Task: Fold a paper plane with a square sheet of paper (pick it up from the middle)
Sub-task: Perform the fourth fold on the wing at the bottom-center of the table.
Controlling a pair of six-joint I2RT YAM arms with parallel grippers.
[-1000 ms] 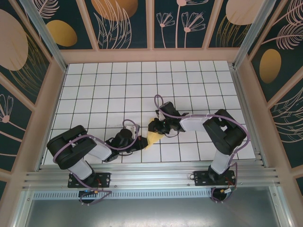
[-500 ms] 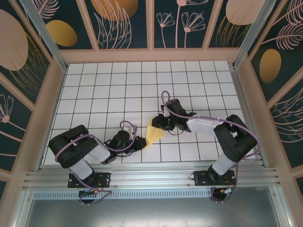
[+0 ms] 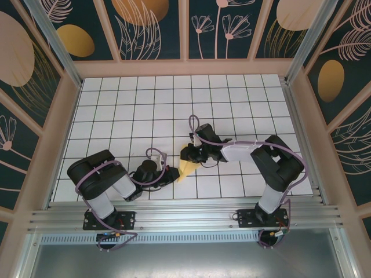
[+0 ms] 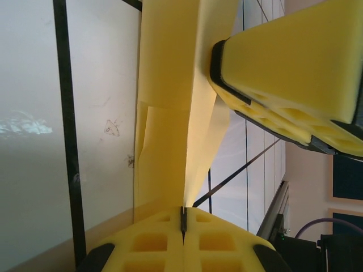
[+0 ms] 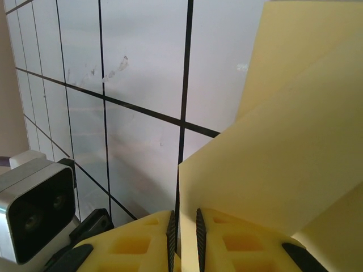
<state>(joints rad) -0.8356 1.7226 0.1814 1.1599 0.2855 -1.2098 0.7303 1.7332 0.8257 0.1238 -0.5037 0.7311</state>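
Note:
The pale-yellow paper (image 3: 186, 167) is folded into a narrow pointed shape between my two grippers, near the table's front middle. My left gripper (image 3: 172, 174) grips its near left end; in the left wrist view the yellow jaws (image 4: 183, 218) are shut on a raised fold of the paper (image 4: 167, 113). My right gripper (image 3: 189, 155) sits at the paper's far end. In the right wrist view its jaws (image 5: 185, 229) stand a narrow gap apart, and an upright edge of the paper (image 5: 283, 164) runs down between them without being pinched. The right fingers (image 4: 295, 68) loom in the left wrist view.
The white gridded table (image 3: 145, 110) stretches far and to both sides of the arms. Pink frame walls (image 3: 69, 116) bound it, and a metal rail (image 3: 185, 217) runs along the near edge. The left wrist camera (image 5: 34, 207) shows close by at the lower left of the right wrist view.
The right gripper pulled back to the right and up half a second ago, then came back onto the paper's far end with its jaws narrower. The left gripper kept its grip.

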